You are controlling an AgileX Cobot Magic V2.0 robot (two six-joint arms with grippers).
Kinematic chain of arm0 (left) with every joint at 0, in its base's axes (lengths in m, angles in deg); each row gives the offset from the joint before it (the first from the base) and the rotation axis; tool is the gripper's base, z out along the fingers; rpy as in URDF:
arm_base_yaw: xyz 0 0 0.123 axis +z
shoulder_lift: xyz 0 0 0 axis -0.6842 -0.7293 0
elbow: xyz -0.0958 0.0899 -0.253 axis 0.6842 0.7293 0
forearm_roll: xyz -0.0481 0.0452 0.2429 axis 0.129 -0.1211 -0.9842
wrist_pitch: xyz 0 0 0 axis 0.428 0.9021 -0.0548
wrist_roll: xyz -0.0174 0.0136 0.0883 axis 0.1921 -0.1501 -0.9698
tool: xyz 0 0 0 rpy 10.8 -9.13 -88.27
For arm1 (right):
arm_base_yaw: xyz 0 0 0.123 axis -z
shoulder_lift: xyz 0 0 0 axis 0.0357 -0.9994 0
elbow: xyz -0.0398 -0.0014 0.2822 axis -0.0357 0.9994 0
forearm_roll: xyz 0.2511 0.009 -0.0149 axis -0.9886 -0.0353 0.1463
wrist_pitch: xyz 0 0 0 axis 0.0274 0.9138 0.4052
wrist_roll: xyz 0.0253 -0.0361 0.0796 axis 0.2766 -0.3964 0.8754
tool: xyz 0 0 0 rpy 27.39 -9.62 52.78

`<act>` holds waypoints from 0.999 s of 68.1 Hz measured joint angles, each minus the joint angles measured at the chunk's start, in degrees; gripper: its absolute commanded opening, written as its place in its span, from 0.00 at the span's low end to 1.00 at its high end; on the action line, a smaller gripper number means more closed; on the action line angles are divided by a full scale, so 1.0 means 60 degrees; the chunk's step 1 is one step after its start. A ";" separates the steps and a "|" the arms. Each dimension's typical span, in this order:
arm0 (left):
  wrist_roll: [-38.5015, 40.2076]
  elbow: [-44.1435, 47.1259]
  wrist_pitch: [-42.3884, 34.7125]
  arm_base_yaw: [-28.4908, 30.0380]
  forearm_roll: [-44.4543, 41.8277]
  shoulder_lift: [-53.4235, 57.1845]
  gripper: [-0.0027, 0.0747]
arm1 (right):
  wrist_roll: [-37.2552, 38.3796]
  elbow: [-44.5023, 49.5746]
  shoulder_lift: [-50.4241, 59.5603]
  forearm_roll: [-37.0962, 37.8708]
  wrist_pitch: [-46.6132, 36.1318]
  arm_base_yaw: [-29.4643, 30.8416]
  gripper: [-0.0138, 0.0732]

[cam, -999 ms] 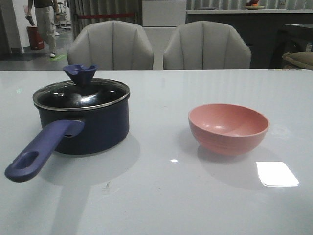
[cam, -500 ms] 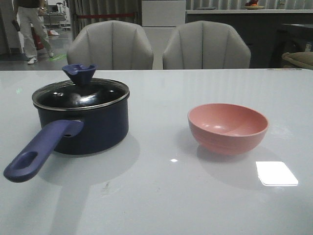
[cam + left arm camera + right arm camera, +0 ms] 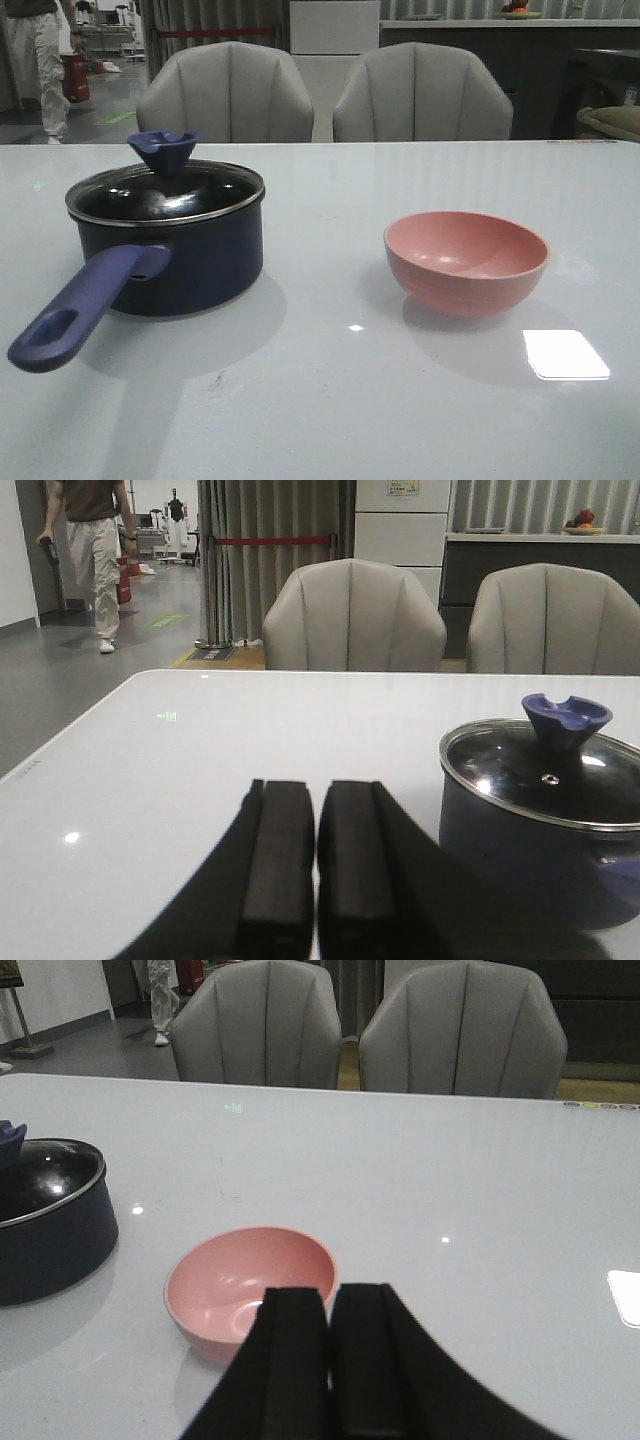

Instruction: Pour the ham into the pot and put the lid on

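Already the lid [image 3: 165, 192] sits square on the pot [image 3: 170, 250]; both grippers, left [image 3: 315, 865] and right [image 3: 330, 1355], rest closed and empty, so withdraw gently.

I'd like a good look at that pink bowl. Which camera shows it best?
The front view: the whole pink bowl stands unobstructed on the table, right of the pot. The right wrist view looks deeper inside, and it appears empty, but the shut jaws cover its near rim. The left wrist view misses it entirely.
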 measured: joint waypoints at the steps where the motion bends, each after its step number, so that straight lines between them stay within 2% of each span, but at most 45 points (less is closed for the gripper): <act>1: 0.0000 0.0000 0.0000 0.0000 0.0000 0.0000 0.21 | 0.0000 0.0000 0.0000 0.0000 0.0000 0.0000 0.33; 16: 0.0000 0.0000 0.0000 0.0000 0.0000 0.0000 0.21 | 0.0000 0.0021 0.0060 0.0025 -0.0024 0.0031 0.33; 40: 0.0000 0.0000 0.0000 0.0000 0.0000 0.0000 0.21 | 0.0165 0.1465 0.1486 0.1567 -0.0745 0.0725 0.33; 53: 0.0000 0.0000 -0.0022 0.0000 0.0000 0.0000 0.21 | 0.0350 0.2280 0.2200 0.1652 -0.0929 0.0725 0.33; 68: 0.0000 0.0000 -0.0022 0.0000 0.0000 0.0000 0.21 | 0.0652 0.2314 0.2213 0.1667 -0.1222 0.0868 0.33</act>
